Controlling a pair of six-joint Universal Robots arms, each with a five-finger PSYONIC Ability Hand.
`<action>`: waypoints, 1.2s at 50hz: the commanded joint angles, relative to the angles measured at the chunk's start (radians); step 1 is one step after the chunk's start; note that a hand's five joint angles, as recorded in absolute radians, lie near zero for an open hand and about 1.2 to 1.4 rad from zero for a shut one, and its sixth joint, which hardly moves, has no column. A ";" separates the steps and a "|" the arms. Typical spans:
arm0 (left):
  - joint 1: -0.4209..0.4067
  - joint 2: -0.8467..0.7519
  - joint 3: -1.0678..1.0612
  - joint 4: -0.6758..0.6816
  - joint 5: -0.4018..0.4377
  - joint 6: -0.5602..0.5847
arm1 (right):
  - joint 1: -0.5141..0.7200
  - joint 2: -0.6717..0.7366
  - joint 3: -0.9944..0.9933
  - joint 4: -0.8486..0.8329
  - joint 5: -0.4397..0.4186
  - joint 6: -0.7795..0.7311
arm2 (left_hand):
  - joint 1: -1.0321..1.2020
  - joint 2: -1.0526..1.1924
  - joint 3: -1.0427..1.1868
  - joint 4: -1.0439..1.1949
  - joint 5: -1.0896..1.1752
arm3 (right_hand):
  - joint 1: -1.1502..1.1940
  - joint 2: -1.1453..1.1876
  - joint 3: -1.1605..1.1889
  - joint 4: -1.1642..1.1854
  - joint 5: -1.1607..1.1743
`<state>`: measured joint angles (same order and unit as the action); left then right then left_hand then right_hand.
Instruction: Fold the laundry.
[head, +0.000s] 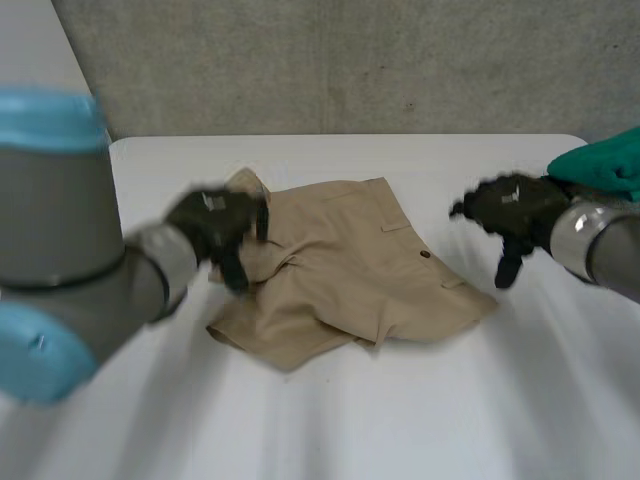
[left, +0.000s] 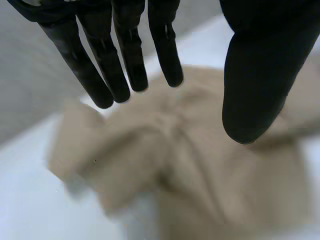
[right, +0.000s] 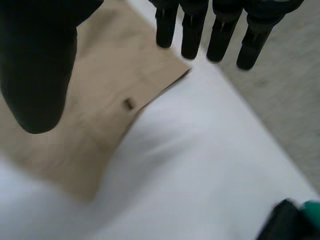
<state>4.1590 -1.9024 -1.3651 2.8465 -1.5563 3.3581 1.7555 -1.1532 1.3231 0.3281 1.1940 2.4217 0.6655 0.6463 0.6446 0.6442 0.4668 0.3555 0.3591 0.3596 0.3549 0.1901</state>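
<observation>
Fingers (left: 127, 55) of left hand (head: 213, 226) straight and spread, holding nothing, above the rumpled left part of the tan shorts (head: 345, 270). Right hand (head: 512, 212) fingers (right: 220, 35) likewise released, near the shorts' right edge. Shorts lie mid-tabletop (head: 450, 400).

Worktop (head: 400, 400): white and plain, with a rounded far corner at the right side.
Wall (head: 350, 60): grey and rough like concrete, behind the far edge of the worktop.
Green thing (head: 605, 165): above the far right corner of the worktop; I cannot tell what it is.
</observation>
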 joint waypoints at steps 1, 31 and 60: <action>-0.025 0.014 -0.204 0.048 0.085 0.033 | -0.054 -0.036 0.189 -0.006 -0.112 -0.084 | 0.159 0.178 0.180 0.180 0.183 | 0.207 0.203 0.202 0.207 0.197; -0.080 -0.279 -0.108 0.352 -0.001 0.328 | 0.055 0.017 0.370 -0.557 -0.010 0.175 | 0.691 0.710 0.712 0.713 0.715 | 1.041 1.037 1.037 1.041 1.032; 0.220 -0.264 0.119 0.202 0.002 0.181 | 0.357 0.139 0.113 -0.448 0.396 0.388 | -0.049 -0.029 -0.028 -0.027 -0.024 | 1.041 1.037 1.037 1.041 1.032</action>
<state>4.3628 -2.1254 -1.3065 3.1196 -1.5514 3.5302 2.0428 -1.1322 1.5627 -0.1239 1.4335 2.7324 0.9072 0.9239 0.9266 0.9432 0.7681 1.1063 1.1796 1.1854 1.1981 1.0180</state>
